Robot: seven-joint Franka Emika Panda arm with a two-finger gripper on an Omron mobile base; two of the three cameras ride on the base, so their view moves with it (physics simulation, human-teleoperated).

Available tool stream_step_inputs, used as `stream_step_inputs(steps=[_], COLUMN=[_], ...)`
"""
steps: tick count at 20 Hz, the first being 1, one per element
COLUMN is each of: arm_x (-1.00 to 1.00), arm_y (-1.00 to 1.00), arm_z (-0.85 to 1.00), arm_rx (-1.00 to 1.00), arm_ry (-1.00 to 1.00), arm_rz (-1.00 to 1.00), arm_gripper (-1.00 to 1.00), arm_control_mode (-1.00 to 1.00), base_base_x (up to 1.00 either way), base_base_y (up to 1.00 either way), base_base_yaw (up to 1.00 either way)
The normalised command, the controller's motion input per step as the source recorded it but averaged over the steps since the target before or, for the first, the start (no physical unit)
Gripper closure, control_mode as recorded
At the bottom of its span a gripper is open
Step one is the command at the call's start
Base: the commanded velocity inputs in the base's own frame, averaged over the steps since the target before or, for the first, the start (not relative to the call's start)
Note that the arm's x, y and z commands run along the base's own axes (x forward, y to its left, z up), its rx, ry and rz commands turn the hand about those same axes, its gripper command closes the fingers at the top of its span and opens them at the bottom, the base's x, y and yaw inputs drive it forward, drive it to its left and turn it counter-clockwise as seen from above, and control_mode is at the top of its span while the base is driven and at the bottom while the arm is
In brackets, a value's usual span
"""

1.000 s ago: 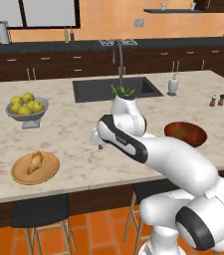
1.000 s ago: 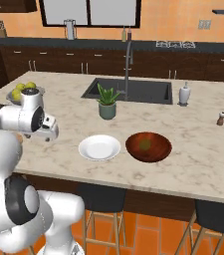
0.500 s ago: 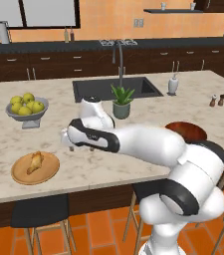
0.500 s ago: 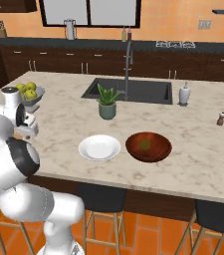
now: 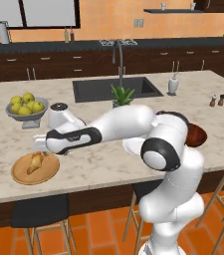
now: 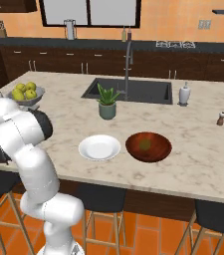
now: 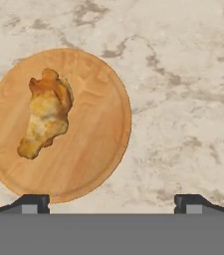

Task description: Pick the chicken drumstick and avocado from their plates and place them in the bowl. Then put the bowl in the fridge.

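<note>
Both gripper [image 7: 111, 201] fingertips, spread wide and empty, are above the counter by the wooden plate's [image 7: 98, 149] rim.

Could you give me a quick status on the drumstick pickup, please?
Gripper open, above counter. Chicken drumstick on wooden plate, untouched. Nothing in the way.

We are in a home kitchen — a marble island surface [image 5: 98, 164] with a sink [image 6: 133, 90] and tap [image 6: 128, 62], dark cabinets [image 6: 83, 62], stools [image 6: 101, 199] — and a fruit bowl [image 5: 26, 110].
</note>
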Motion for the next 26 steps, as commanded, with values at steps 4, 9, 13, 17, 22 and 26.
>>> stream_step_inputs(steps=[4,9,13,17,22,26], arm_x=[0.19,0.30,0.05,0.17,0.11,0.20], arm_y=[0.63,0.43,0.21,0.24,0.02,0.00], arm_z=[-0.10,-0.29,-0.65,-0.27,-0.31,-0.35], arm_rx=[0.08,0.02,-0.02,0.00,0.00,0.00], arm_ry=[0.00,0.05,0.05,0.00,0.00,0.00], arm_rz=[0.00,0.00,0.00,0.00,0.01,0.03], arm_gripper=[-1.00,-1.00,-1.00,-1.00,-1.00,-1.00], arm_control_mode=[-1.00,-1.00,-1.00,-1.00,-1.00,-1.00], base_base_x=[0.00,0.00,0.00,0.00,0.00,0.00], base_base_y=[0.00,0.00,0.00,0.00,0.00,0.00], base_base_yaw=[0.00,0.00,0.00,0.00,0.00,0.00])
